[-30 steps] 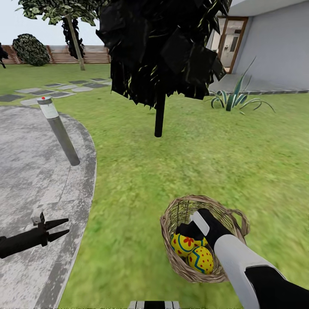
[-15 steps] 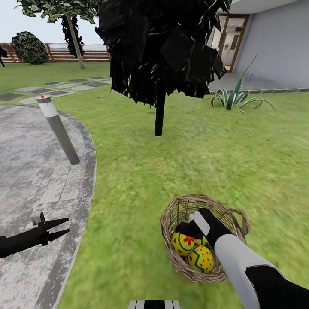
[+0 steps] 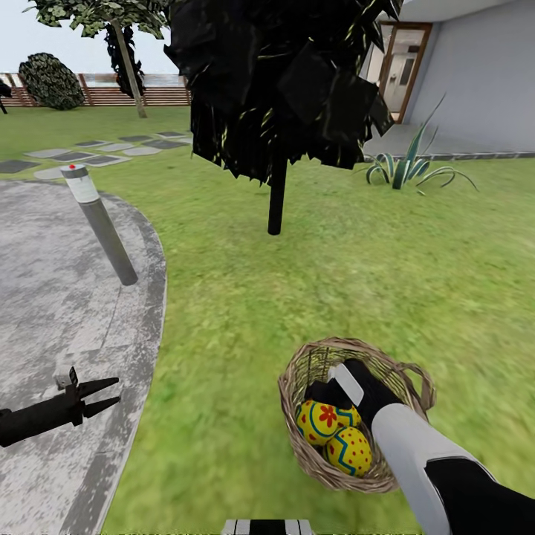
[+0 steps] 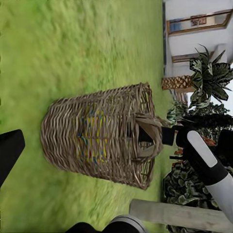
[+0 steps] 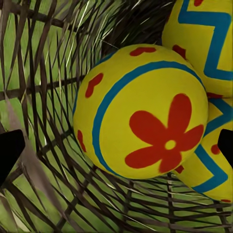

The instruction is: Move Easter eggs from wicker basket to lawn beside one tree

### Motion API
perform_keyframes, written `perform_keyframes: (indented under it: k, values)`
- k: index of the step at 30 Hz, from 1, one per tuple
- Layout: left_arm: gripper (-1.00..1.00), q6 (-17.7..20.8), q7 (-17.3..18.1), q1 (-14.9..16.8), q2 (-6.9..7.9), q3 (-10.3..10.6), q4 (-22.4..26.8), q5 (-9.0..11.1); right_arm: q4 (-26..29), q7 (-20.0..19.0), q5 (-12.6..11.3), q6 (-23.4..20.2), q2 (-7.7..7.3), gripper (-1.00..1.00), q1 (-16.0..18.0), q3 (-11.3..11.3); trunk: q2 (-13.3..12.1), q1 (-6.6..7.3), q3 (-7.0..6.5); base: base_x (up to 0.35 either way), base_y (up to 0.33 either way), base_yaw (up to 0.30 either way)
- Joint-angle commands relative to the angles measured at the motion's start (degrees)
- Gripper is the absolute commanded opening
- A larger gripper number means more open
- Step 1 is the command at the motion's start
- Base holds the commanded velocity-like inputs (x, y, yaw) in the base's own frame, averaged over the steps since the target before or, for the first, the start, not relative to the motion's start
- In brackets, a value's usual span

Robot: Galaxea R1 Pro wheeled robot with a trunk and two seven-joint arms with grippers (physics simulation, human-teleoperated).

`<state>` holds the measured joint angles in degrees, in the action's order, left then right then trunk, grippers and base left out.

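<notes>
My right gripper [image 5: 116, 145], fingers spread, straddled the flowered egg [image 3: 322, 421] inside the wicker basket [image 3: 297, 435] at lower right. Closing off-centre, I judged, could squirt it sideways. At lower left, the left gripper [image 3: 113, 393] hung parted over paving. Farther up: the black tree [image 3: 276, 200].

Bright, even daylight with almost no cast shadows; the lawn [image 3: 334, 282] renders soft and smeared.

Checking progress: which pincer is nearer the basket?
Right. The right pincer reaches inside the basket over the eggs; the left pincer hangs apart, above the paving.
</notes>
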<state>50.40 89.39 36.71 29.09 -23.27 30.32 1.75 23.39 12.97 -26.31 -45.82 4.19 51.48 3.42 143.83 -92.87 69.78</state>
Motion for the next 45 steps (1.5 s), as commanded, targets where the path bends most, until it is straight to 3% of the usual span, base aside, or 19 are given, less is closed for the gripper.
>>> perform_keyframes:
  k: [1, 4, 10, 20, 23, 29, 45]
  values:
    - [1.00, 0.61, 0.25, 0.02, 0.00, 0.00, 0.00, -0.08, 0.08, 0.47, -0.60, -0.06, -0.04, 1.00, 0.02, 0.36, 0.04, -0.01, 0.27, 0.000, 0.000, 0.000]
    - [1.00, 0.65, 0.25, 0.02, 0.00, 0.05, 0.00, -0.08, 0.08, 0.53, -0.59, 0.14, -0.10, 1.00, 0.02, 0.36, 0.08, -0.09, 0.94, 0.000, 0.000, 0.000]
    - [1.00, 0.67, 0.25, 0.02, -0.03, 0.07, 0.00, -0.08, 0.08, 0.56, -0.59, 0.43, -0.50, 1.00, 0.10, 0.36, 0.08, -0.09, 0.94, 0.000, 0.000, 0.000]
    - [1.00, 0.60, 0.19, 0.02, -0.03, 0.07, 0.00, -0.08, -0.19, 0.56, -0.60, 1.94, -1.65, 1.00, 0.08, 0.36, 0.21, -0.35, 3.15, 0.000, 0.000, 0.000]
    - [1.00, 0.59, 0.23, 0.04, -0.04, 0.07, 0.00, -0.08, -0.24, 0.56, -0.60, 2.00, -1.70, 1.00, 0.08, 0.36, 0.21, -0.35, 3.15, 0.000, 0.000, 0.000]
    - [1.00, 0.50, 0.19, 0.03, -0.07, 0.07, 0.00, -0.08, -0.35, 0.56, -0.59, 2.16, -1.58, 1.00, 0.07, 0.36, 0.29, -0.50, 4.48, 0.000, 0.000, 0.000]
    - [1.00, 0.44, 0.22, 0.05, -0.08, -0.03, 0.00, -0.08, -0.54, 0.56, -0.59, 3.22, -0.83, 1.00, 0.02, 0.36, 0.29, -0.50, 4.48, 0.007, 0.009, 0.000]
